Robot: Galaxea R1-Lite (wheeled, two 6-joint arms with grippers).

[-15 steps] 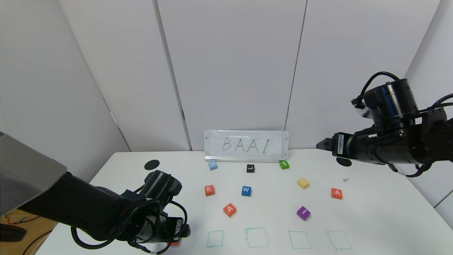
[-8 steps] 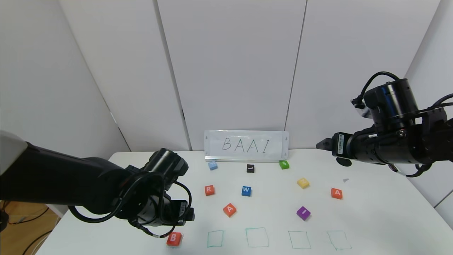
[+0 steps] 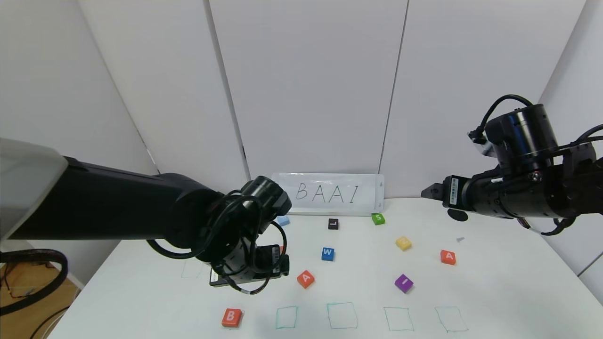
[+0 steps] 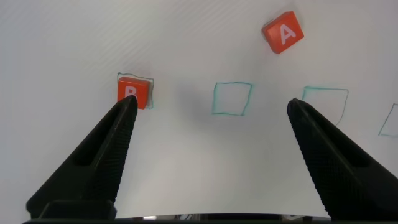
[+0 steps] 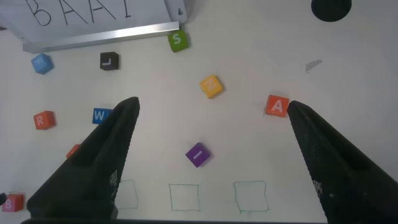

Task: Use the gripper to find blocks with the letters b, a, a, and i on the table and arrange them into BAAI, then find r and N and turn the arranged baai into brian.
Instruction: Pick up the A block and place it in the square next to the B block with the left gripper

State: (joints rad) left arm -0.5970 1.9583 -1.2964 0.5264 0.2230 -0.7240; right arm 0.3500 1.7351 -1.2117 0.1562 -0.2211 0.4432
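Observation:
The orange-red B block (image 3: 231,317) sits in the leftmost green outline near the front edge of the table (image 3: 494,292); it also shows in the left wrist view (image 4: 133,93). My left gripper (image 4: 211,103) is open and empty, raised above the table behind the B and left of one A block (image 3: 305,278). The other A (image 3: 448,257) and the purple I (image 3: 403,283) lie to the right. The arm hides the R in the head view; the R (image 5: 43,119) shows in the right wrist view. My right gripper (image 5: 212,104) is open, high at the right.
Four empty green outlines (image 3: 342,315) run along the front. A BAAI sign (image 3: 328,193) stands at the back. A blue W (image 3: 328,254), a green S (image 3: 378,218), a black L (image 3: 333,223), a yellow cube (image 3: 403,243) and a light-blue cube (image 3: 283,220) lie about.
My left gripper has let go of the B, left it in the leftmost outline, then risen and moved back and to the right. The right arm has not moved.

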